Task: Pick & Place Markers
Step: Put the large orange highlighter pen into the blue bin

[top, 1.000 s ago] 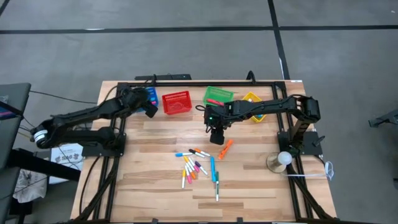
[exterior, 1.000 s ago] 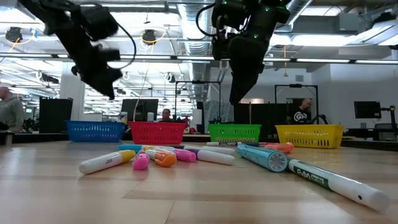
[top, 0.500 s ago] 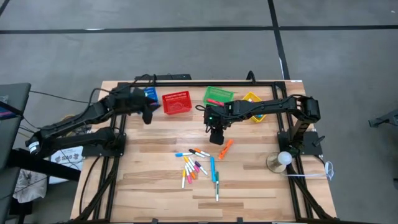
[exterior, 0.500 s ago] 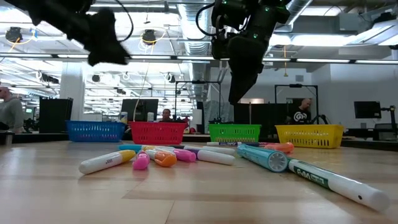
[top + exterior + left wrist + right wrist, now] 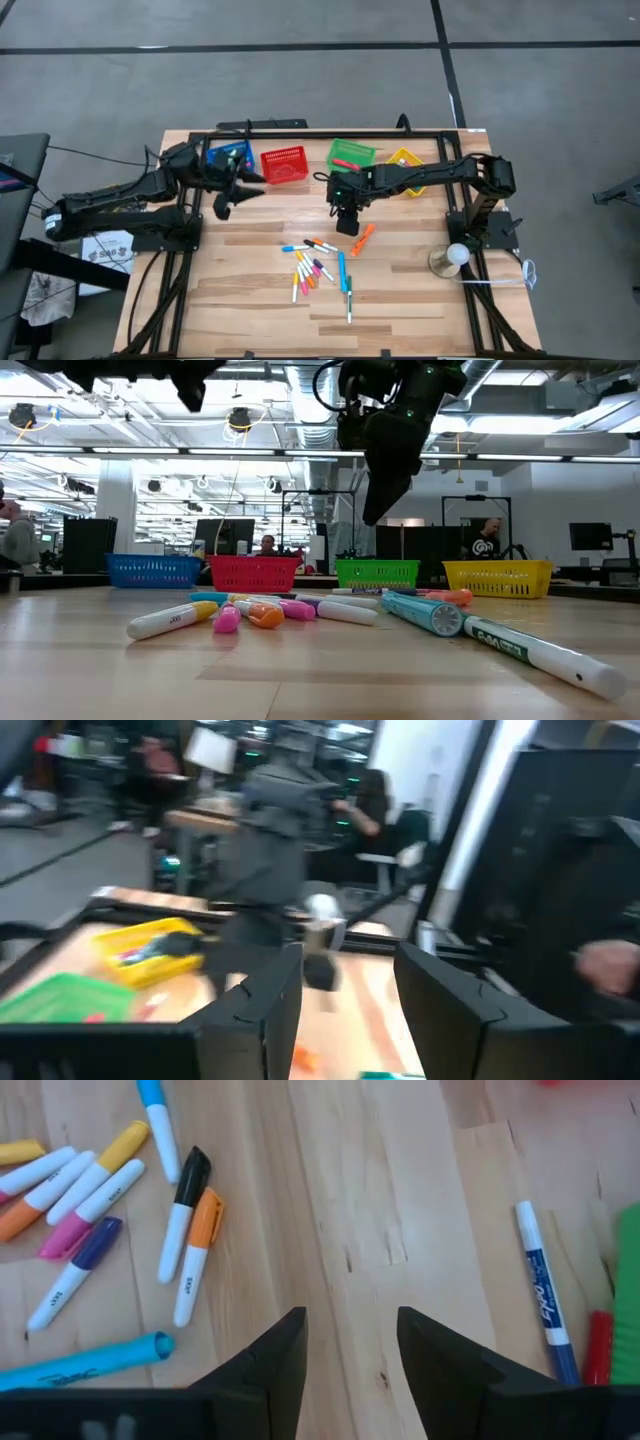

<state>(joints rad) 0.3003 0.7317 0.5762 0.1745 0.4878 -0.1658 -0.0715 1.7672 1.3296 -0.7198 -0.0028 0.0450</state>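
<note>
From my station, bright ceiling strip lights point(image 5: 230, 452) lit the room evenly, with soft shadows. My left wrist feed was smeared with blur; the pale wooden slatted table point(image 5: 390, 1200) was blurred there too.

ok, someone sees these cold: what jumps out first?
The scatter of coloured markers lying loose mid-table, with one orange marker a bit apart on the right. Above that pile hangs the right gripper, jaws open and empty. Along the far edge runs a row of mesh baskets: blue, red, green, yellow, with the left gripper just in front of the blue one.
</note>
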